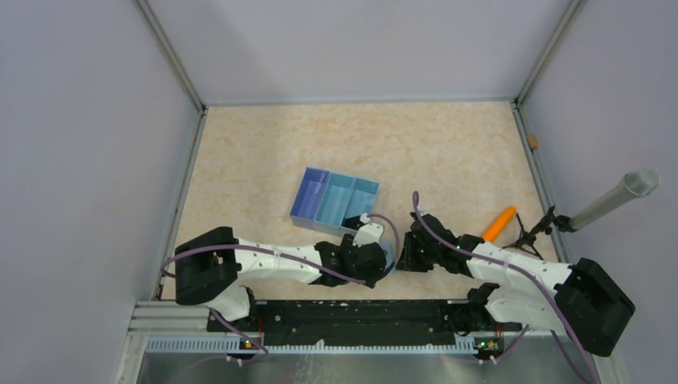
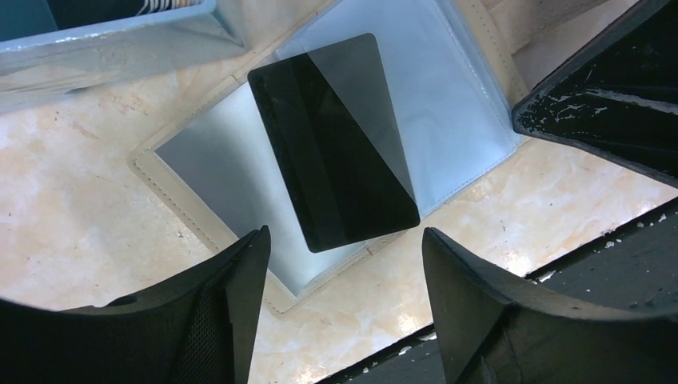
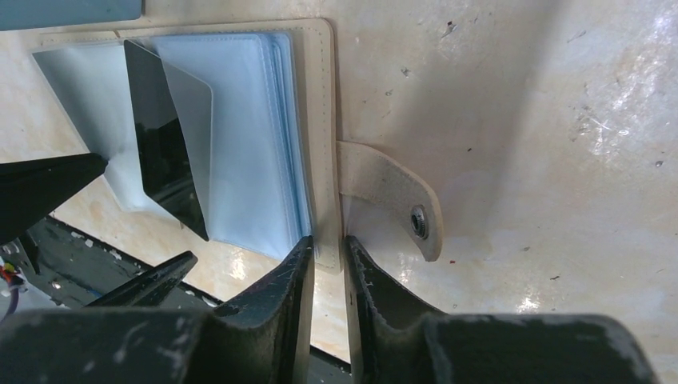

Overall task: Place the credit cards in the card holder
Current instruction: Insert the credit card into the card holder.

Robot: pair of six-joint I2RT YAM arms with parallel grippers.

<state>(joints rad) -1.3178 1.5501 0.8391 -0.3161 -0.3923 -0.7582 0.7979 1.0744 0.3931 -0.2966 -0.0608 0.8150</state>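
Left end effector [image 2: 344,240], jaws wide apart and gripping nothing, hangs over dark credit card [image 2: 332,144], which lies slanted on the open card holder [image 2: 472,104], part of it under a clear sleeve. Right end effector [image 3: 328,248] is nearly closed, pinching holder's beige edge beside snap tab [image 3: 400,200]. Holder lies flat on surface [image 1: 448,152] by the middle of the near edge, just beside blue tray [image 1: 320,222].

Left end effector [image 2: 344,232] wide apart; right end effector [image 3: 329,240] narrow, almost closed
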